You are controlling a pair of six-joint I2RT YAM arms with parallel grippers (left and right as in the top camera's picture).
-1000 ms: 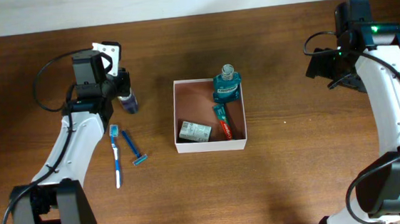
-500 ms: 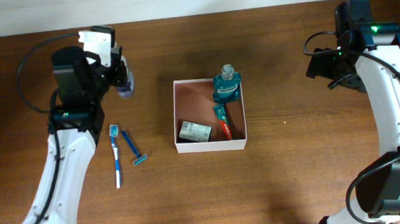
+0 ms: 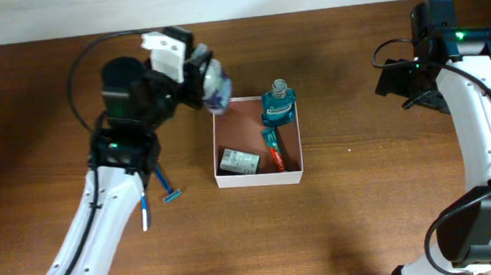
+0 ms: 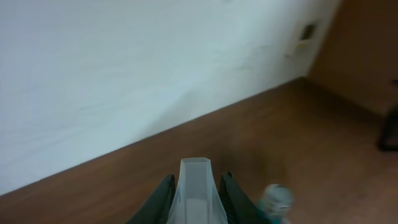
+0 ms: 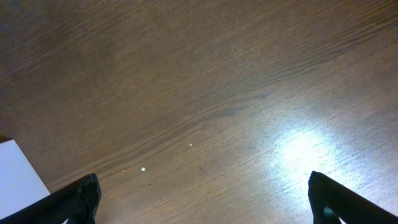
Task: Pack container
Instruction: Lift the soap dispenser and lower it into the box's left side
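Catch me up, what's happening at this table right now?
The left gripper is shut on a small bottle, held over the far left corner of the white box, not yet in. The box already holds a teal mouthwash bottle, a toothpaste tube and a small packet. A razor and toothbrush lie on the table left of it. The right gripper hangs open over the table, holding nothing.

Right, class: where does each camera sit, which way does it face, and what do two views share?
Overhead: above the table, facing straight down on the container; left pincer and right pincer show.
Left wrist: on the left arm, facing across the table to the wall; its fingers clamp a small bottle.
Right wrist: on the right arm, facing down at the bare table; open fingertips show.
Shared: overhead and left wrist both show the small bottle.
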